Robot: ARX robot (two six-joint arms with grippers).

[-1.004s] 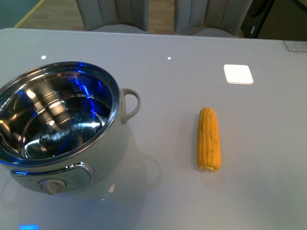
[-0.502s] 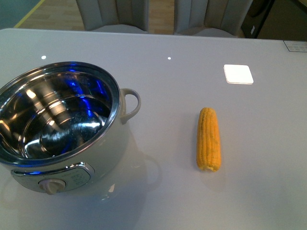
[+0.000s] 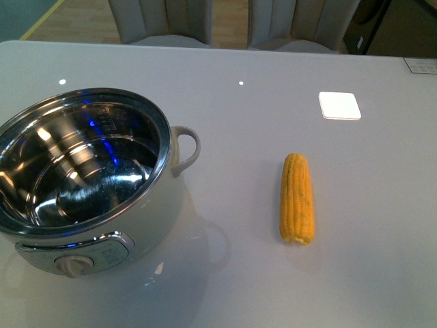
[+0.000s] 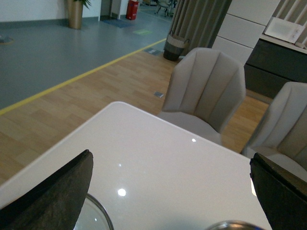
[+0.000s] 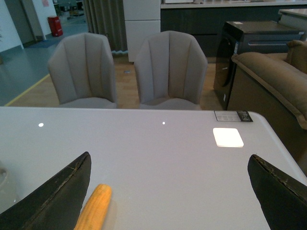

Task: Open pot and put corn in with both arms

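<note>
The white pot [image 3: 89, 184] stands open at the table's front left in the front view, its shiny steel inside bare, its loop handle [image 3: 186, 149] toward the corn. The corn [image 3: 298, 198] lies on the table to the pot's right, well apart from it. Neither arm shows in the front view. My left gripper [image 4: 170, 156] is open above the table; a steel pot rim [image 4: 235, 224] and a curved glass lid edge [image 4: 100, 214] peek in below it. My right gripper [image 5: 169, 157] is open too, with the corn [image 5: 94, 208] beside one finger [image 5: 57, 196], untouched.
A bright white square [image 3: 339, 105] lies on the table at the back right. Two grey chairs [image 5: 168, 72] stand beyond the table's far edge, and a brown sofa [image 5: 273, 81] is off to the right.
The blue reflections inside the pot have shrunk and dimmed. Pot and corn have not moved.
</note>
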